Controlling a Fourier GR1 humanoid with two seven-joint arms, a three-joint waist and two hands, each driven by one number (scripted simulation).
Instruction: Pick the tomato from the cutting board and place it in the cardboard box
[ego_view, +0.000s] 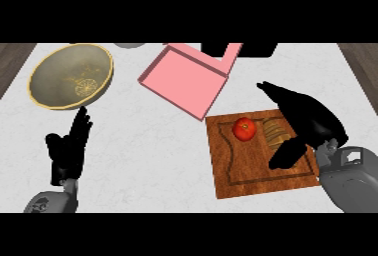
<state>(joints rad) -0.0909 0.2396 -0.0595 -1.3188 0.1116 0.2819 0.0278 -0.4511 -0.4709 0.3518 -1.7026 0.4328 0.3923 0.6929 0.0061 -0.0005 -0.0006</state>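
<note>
We are hovering our open right hand (310, 122) beside the tomato (244, 129) on the cutting board (255, 172), fingers spread for grasping; our left hand (70, 147) is resting open, lower left.

A single head view looks steeply down on the pale counter (148, 165) from above its near edge, facing away from the robot's body. It sits close enough that the counter fills almost the whole width, with dark wooden strips showing at both upper corners. Both forearms enter from the lower edge. The far part of the counter is cut off at the top.
</note>
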